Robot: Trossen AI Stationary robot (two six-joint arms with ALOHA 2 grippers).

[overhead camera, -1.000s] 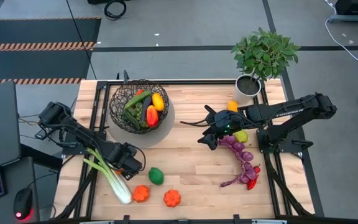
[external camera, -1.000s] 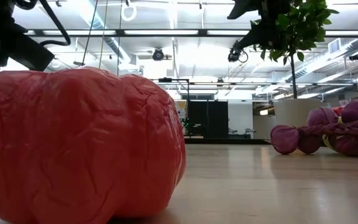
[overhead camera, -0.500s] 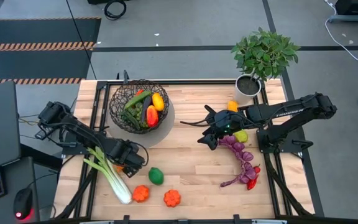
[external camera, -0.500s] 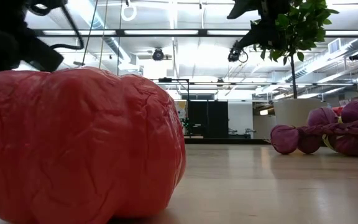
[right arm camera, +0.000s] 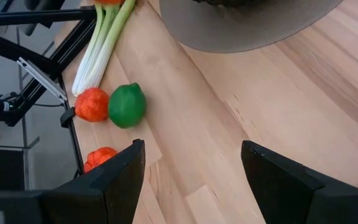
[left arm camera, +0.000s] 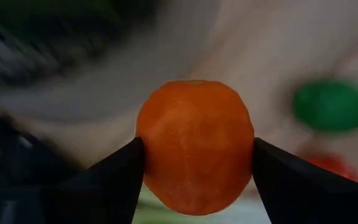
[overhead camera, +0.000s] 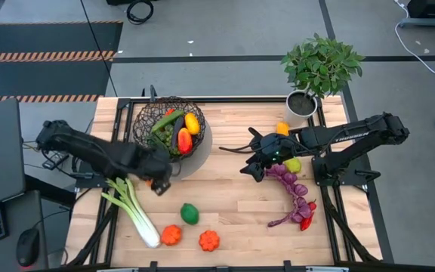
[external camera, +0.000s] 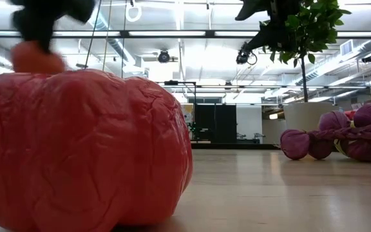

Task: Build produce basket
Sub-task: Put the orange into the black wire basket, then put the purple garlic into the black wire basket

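Basket [overhead camera: 151, 119] holds peppers [overhead camera: 187, 130], greens; left gripper [left arm camera: 194, 163] grips orange [left arm camera: 194, 146].

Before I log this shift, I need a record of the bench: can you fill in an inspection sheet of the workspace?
Surface: wooden table, bare in the middle.
Job's things: basket already holds several pieces; leek, lime, two small orange-red fruits and a string of purple onions lie loose.
Clutter: potted plant at the far right corner.
Hands: left hand shut on an orange, beside the basket; right hand open, empty, near the onions.
Cables: a coil on the floor beyond the table.
Surroundings: striped floor mat; no person seen.
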